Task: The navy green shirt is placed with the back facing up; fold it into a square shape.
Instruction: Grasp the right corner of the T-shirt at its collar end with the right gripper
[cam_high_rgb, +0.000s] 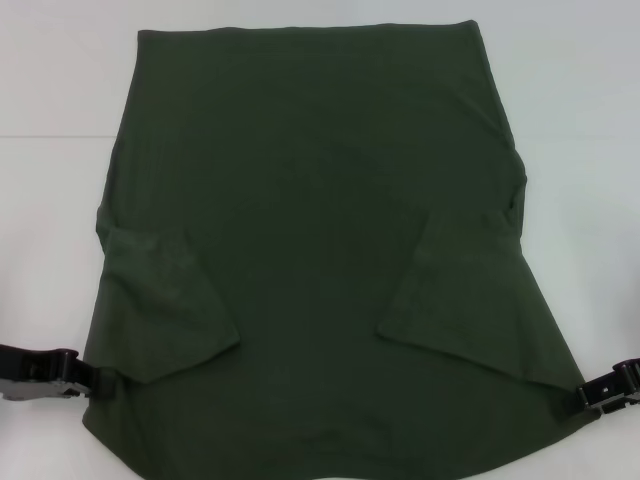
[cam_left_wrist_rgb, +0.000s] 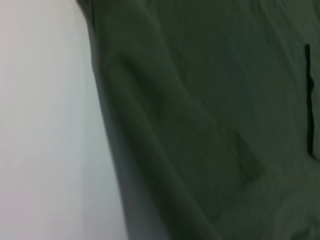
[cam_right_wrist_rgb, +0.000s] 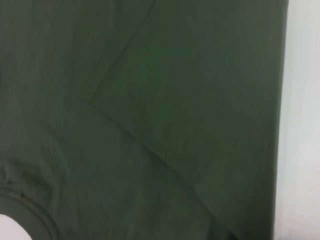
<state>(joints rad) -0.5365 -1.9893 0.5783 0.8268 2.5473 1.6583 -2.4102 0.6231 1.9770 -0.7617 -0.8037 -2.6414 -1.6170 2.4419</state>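
Near edge of the white desk (cam_high_rgb: 40, 70): I've got both black grippers low at the shirt's near corners. Left gripper (cam_high_rgb: 88, 381) sits at the near-left corner of the cloth, right gripper (cam_high_rgb: 585, 398) at the near-right corner, both arms reaching in from the sides, pointing steeply down at the desktop. Each touches the fabric edge; I can't tell whether the fingers are clamped on cloth or just alongside it.

The large dark olive-green cotton T-shirt (cam_high_rgb: 320, 260) lies plain side up, spread over most of the desk centre, near end running off the bottom of the head view. Both short sleeves are already folded inward onto the body. Straight edge lies toward the far edge of the desk.

Handling, my read: light, limp, no stiffness, will sag and drag between two pinch points. Grip both layers at the near corners, lift evenly, carry toward the far edge. Uneven lift will skew the fold.
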